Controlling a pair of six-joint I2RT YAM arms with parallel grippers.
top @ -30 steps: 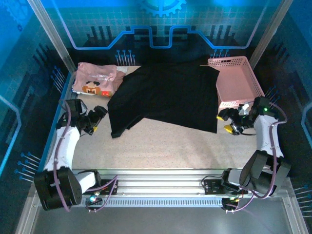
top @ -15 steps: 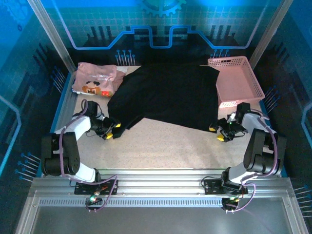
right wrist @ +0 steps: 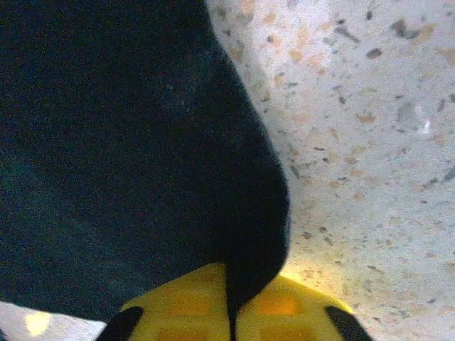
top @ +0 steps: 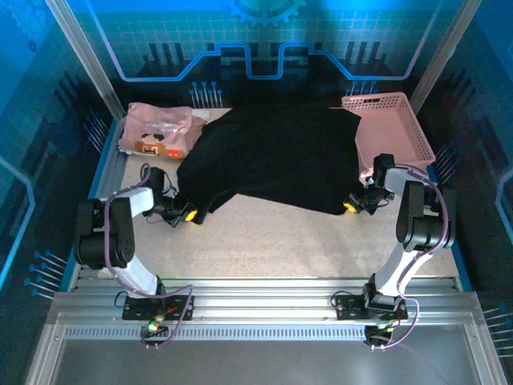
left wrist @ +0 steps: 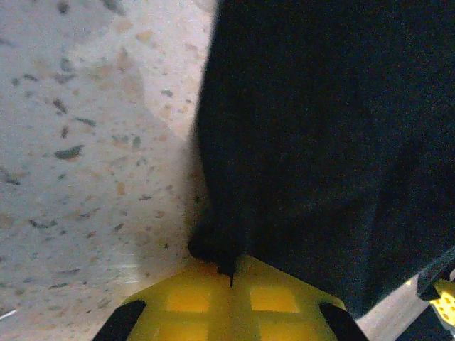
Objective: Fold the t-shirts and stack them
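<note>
The large black t-shirt [top: 272,160] lies spread across the middle of the table. My left gripper [top: 189,213] is shut on its near left corner [left wrist: 217,249], the yellow fingers [left wrist: 188,298] pinching the cloth. At the near right corner my right gripper [top: 351,205] is shut on the black fabric [right wrist: 249,249], which runs down between its yellow fingers [right wrist: 284,302]. The pale pink t-shirt [top: 157,130] with the pixel print sits folded at the back left.
A pink mesh basket [top: 394,132] stands at the back right, just behind my right arm. Speckled tabletop [top: 272,241] lies bare in front of the black shirt. Blue walls close in the back and sides.
Both arms reached inward to the black shirt's near corners and their grippers closed on the cloth. The shirts have stayed where they were.
</note>
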